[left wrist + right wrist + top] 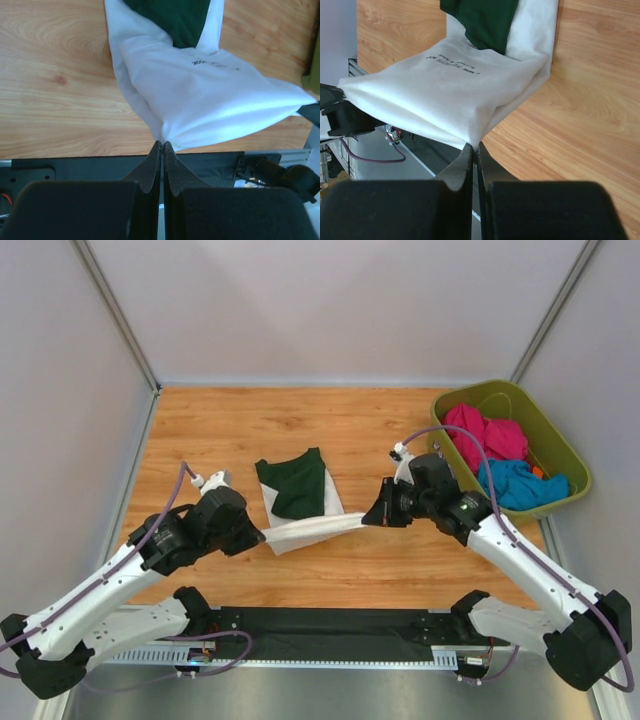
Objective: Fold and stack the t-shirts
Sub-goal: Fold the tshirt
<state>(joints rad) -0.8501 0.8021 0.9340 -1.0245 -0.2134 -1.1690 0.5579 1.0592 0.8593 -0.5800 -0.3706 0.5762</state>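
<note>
The wooden tabletop is carrying everything. The olive-green tub is sitting at its far right, holding a pink garment and a teal garment.

The t-shirt is lying near the middle of the tabletop, between the two arms. Its far part, with a dark green sleeve showing on top, is resting on the wood. Its near white edge is being stretched into a taut band that appears to be lifting off the surface.

The left arm is reaching in from one side and the right arm from the other. The left jaws are pressing together on one corner of that white edge, and the right jaws are pinching the opposite corner. In both wrist views the cloth is bunching right at the tips.

Each grip seems to be catching only a small pinch of fabric. If the arms pull farther apart, or carry the edge over unevenly, a corner could slip free and drop, leaving a skewed fold. The far part is lying loose, so dragging could also shift the sleeve out of place.
</note>
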